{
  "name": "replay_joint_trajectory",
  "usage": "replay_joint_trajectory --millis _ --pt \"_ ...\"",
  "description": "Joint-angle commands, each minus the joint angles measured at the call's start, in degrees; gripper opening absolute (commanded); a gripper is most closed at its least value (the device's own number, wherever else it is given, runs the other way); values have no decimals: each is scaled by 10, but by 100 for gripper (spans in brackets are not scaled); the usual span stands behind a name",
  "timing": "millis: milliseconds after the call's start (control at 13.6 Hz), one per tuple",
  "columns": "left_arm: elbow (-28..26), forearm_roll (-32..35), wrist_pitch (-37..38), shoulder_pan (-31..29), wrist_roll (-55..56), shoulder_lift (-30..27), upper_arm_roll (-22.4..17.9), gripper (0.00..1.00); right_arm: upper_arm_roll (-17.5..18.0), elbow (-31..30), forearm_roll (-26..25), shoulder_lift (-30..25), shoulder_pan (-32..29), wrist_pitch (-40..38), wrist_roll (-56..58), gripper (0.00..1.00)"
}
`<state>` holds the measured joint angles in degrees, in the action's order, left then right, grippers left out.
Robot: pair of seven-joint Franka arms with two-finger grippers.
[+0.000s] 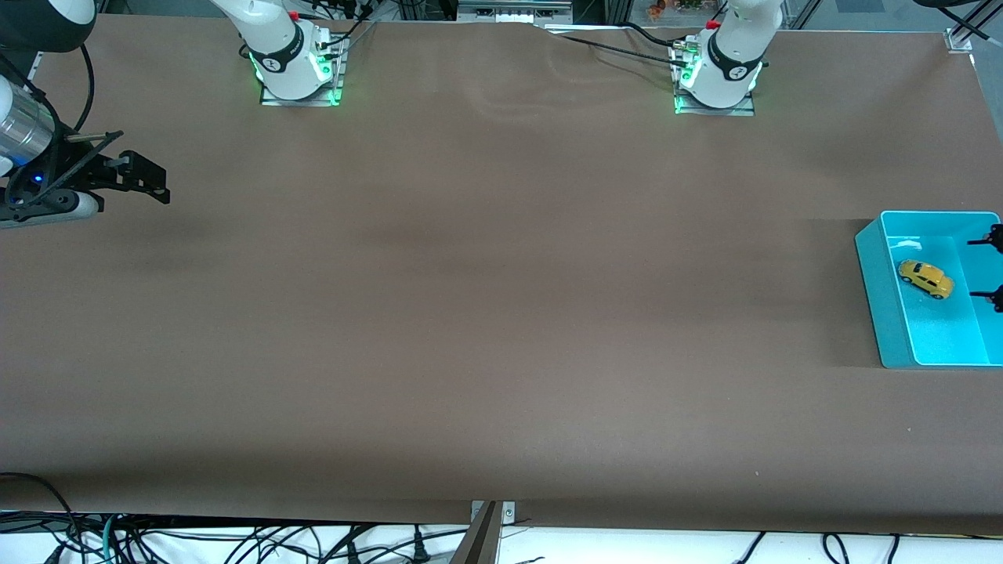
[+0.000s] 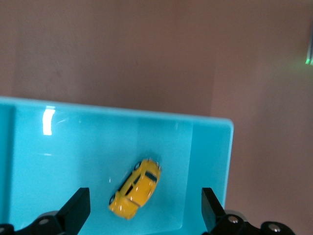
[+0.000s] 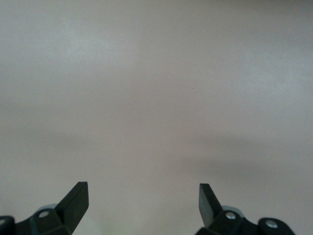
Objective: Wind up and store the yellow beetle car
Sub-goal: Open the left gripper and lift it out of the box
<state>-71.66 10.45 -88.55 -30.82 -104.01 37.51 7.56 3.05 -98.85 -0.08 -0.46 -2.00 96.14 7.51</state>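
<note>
A brown worktop (image 1: 470, 313) fills the scene, and at the left arm's end of it sits a turquoise bin (image 1: 881, 298). Inside that bin, resting on its floor on all four wheels, is the yellow beetle car (image 1: 925, 279), lying at a slant to the walls and touching none of them. Your left hand (image 1: 989, 268) hovers over the bin, directly above the car, fingers spread wide and holding nothing; the left wrist view shows both fingertips (image 2: 76, 208) well clear of the car (image 2: 135, 188) on either side. Your right hand (image 1: 133, 178) waits over bare worktop at the right arm's end, also released and empty. The car looks already stored. Should you need to lift it, expect a very light, hard toy with a glossy rounded shell, likely slippery under the pads, and free to roll on its small wheels if nudged. The best hold is probably across its two flat sides, low at door level, with the hand turned to match the car's slant; pinching the domed roof or nose would likely squeeze it out of the grip.
</note>
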Motion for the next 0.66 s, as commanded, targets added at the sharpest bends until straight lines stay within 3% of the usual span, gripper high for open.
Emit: replay_joint_trajectory --millis 0,369,590 --pt "27 -41 57 51 98 -7 -5 100 -2 2 3 -1 1 -3 8 100" --pt "32 -108 95 103 296 -7 -3 100 -2 3 3 -1 1 -2 8 100" --pt "28 -111 101 178 419 -33 -13 100 -2 2 2 0 2 -2 8 100"
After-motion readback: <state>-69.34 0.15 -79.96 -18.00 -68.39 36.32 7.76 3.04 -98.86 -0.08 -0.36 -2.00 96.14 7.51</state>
